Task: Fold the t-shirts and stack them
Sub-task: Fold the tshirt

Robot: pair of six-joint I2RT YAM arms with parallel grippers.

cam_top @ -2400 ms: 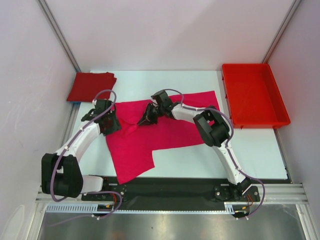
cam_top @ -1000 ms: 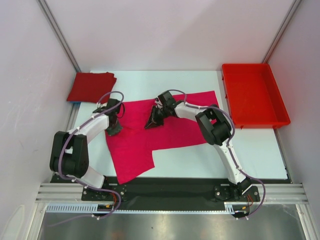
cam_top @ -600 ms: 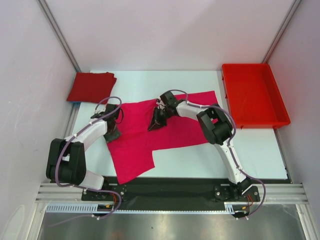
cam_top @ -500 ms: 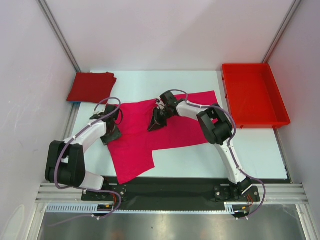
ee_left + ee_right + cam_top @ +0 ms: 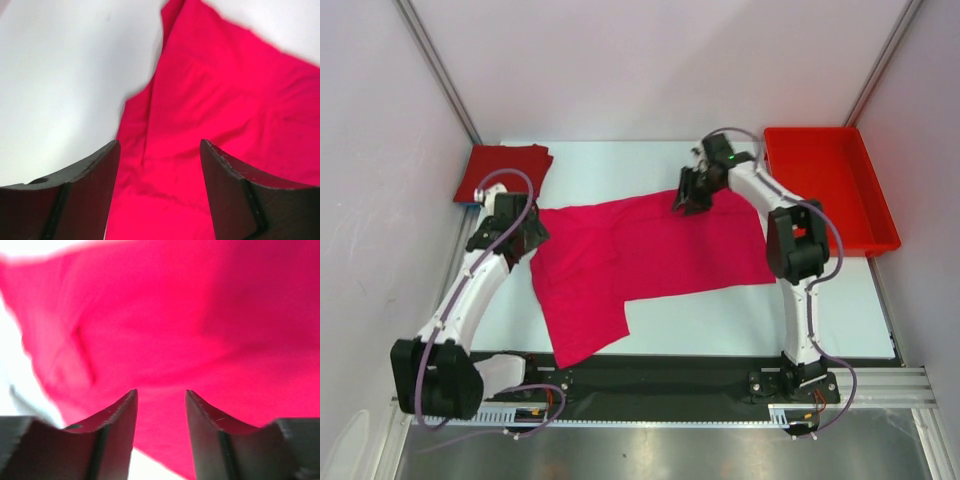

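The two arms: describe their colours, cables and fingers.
Both the left arm and the right arm have white links with bulky black joints and a pale purple cable looping alongside. The left gripper and right gripper each end in two dark curved fingers. A small green light glows near the right wrist.

The bright magenta-pink thin cloth t-shirt (image 5: 650, 250) is seen as soft and matt, with shallow creases. The darker crimson folded cloth t-shirt (image 5: 505, 172) is likewise matt. The bright red rigid plastic tray (image 5: 825, 195) is marked smooth with a slight sheen. The white table top (image 5: 720, 310) is read as smooth and matt. The black fingers (image 5: 92, 185) of the left gripper (image 5: 159, 142) and those of the right gripper (image 5: 160, 391) are noted as hard matt plastic, with lightly scuffed edges. The white arm shells (image 5: 470, 285) are noted as smooth plastic. The silver metal sheet (image 5: 670, 452) is seen brushed, with a dull sheen.
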